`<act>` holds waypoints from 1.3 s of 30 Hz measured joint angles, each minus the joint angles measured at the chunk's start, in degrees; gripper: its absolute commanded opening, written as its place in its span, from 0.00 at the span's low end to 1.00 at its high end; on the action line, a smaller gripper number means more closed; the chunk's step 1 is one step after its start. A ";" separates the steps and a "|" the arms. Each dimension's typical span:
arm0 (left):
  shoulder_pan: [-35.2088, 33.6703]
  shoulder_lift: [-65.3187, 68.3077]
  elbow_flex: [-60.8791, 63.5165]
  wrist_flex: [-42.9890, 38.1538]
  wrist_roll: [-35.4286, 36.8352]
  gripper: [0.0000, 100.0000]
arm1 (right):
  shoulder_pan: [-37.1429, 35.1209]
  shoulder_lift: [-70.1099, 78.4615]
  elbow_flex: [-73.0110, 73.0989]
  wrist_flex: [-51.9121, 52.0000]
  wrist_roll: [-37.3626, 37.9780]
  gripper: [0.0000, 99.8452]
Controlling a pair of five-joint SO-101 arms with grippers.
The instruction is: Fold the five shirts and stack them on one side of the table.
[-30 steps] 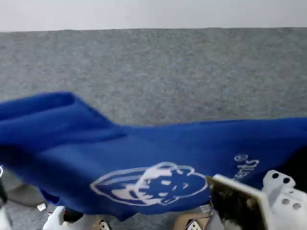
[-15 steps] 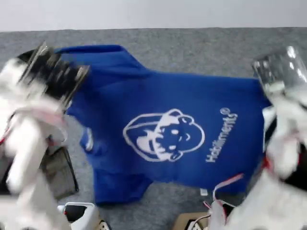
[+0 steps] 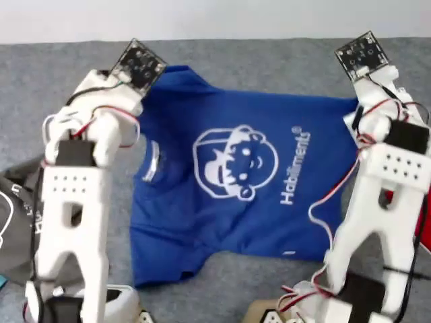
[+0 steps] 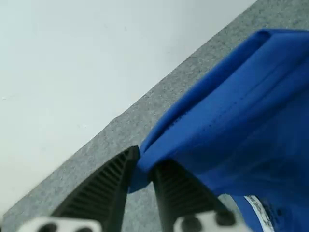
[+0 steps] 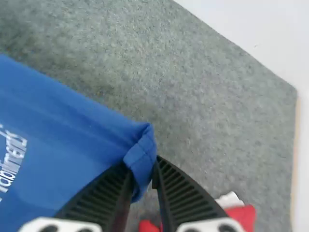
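A blue shirt [image 3: 209, 215] with a white print is held spread over the grey table [image 3: 269, 67], print side up. In the left wrist view my left gripper [image 4: 141, 162] is shut on a folded corner of the blue shirt [image 4: 231, 125], held well above the table. My right gripper [image 5: 143, 176] is shut on a hemmed corner of the blue shirt [image 5: 58, 145]. In the high view the left arm [image 3: 74, 195] stands at the shirt's far left corner and the right arm [image 3: 387, 175] at its far right corner.
A dark grey garment [image 3: 17, 202] lies at the table's left edge beside the left arm. Something red [image 3: 424, 222] shows at the right edge, and a red thing [image 5: 154, 225] lies under my right gripper. A white wall [image 3: 215, 17] rises behind the table's far edge.
The blue shirt hung close under the camera, held up and stretched. Both arms have swung it away towards the far side and are lowering it onto the table.
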 measured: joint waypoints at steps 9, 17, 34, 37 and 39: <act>-0.09 27.78 -20.84 -4.40 0.00 0.01 | -0.35 17.41 -10.46 -9.41 -1.93 0.01; 2.02 54.24 -55.03 7.30 0.00 0.01 | -0.35 34.99 -31.03 -7.03 -2.81 0.01; 1.32 74.55 -92.04 51.87 0.00 0.01 | -15.65 49.41 -38.33 8.00 -10.64 0.15; 1.32 74.55 -92.48 53.45 0.00 0.01 | -18.55 51.08 -38.33 8.00 -13.98 0.23; 1.32 74.55 -92.48 53.54 0.00 0.01 | -20.31 52.13 -38.33 7.47 -16.26 0.24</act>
